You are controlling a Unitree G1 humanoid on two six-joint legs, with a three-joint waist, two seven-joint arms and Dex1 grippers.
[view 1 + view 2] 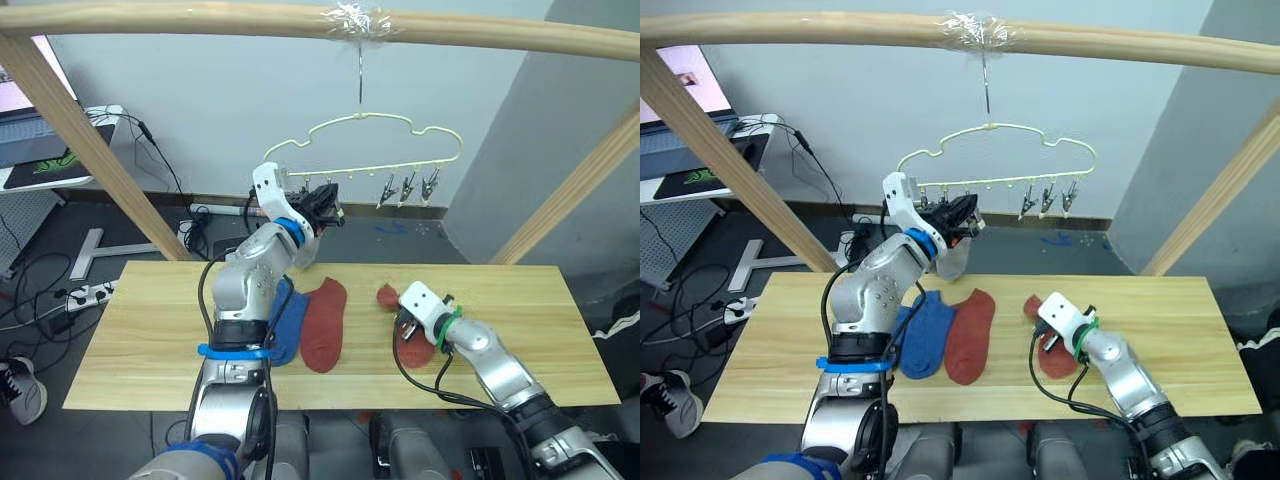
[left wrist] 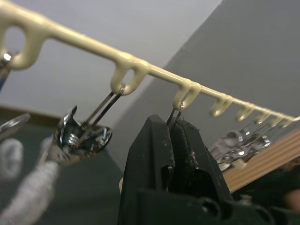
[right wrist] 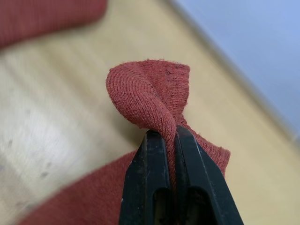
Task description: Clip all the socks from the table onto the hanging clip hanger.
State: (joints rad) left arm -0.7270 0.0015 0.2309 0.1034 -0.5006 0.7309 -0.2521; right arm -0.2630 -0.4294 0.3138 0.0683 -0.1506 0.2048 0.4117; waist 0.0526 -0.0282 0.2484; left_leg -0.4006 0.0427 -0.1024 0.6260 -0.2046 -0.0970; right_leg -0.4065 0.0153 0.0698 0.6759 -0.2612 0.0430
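Observation:
The pale-yellow clip hanger (image 1: 362, 128) hangs by its hook from the wooden beam. My left gripper (image 1: 326, 207) is raised to its row of dark clips (image 1: 405, 188) and is shut on one clip (image 2: 174, 116) near the middle. A light grey sock (image 1: 952, 262) hangs just below that gripper from a neighbouring clip (image 2: 79, 136). On the table (image 1: 150, 330) lie a blue sock (image 1: 286, 320) and a rust red sock (image 1: 323, 325) side by side. My right gripper (image 3: 167, 134), low over the table, is shut on a fold of a second rust red sock (image 3: 150, 93).
A thick wooden frame with a top beam (image 1: 200, 20) and slanted posts (image 1: 90, 150) stands around the table. Behind it are a desk with a laptop (image 1: 30, 140) and cables on the floor. Bare table top (image 1: 540, 330) extends to the right.

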